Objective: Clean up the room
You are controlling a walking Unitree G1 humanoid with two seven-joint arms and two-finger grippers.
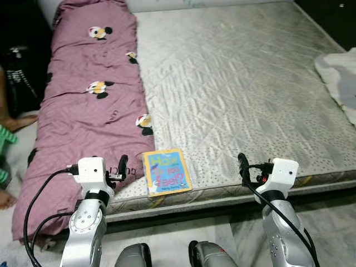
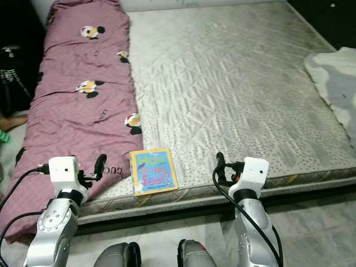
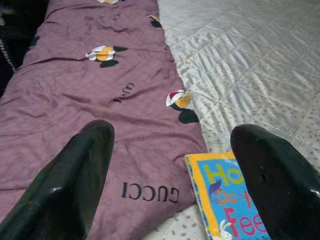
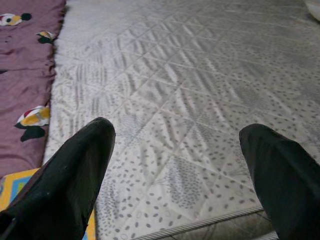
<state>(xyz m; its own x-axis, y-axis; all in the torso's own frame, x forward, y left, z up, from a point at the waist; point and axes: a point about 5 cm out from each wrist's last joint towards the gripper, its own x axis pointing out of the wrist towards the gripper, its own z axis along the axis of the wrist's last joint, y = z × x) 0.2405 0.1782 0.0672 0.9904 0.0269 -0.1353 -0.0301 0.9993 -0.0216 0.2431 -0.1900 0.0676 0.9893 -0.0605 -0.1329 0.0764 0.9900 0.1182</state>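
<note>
A colourful children's book (image 1: 166,172) lies flat near the front edge of the grey quilted mattress (image 1: 239,94), beside a long purple blanket (image 1: 92,100) printed with cartoon figures. My left gripper (image 1: 122,166) hovers open over the blanket's near end, just left of the book (image 3: 227,205). My right gripper (image 1: 242,165) stands open over the mattress's front edge, to the right of the book, with nothing between its fingers (image 4: 75,175).
A white cloth (image 1: 339,78) lies at the mattress's far right. A person's foot (image 1: 16,121) and leg show on the floor at the left, by dark objects (image 1: 19,67). Pale tiled floor (image 1: 322,217) runs along the mattress front.
</note>
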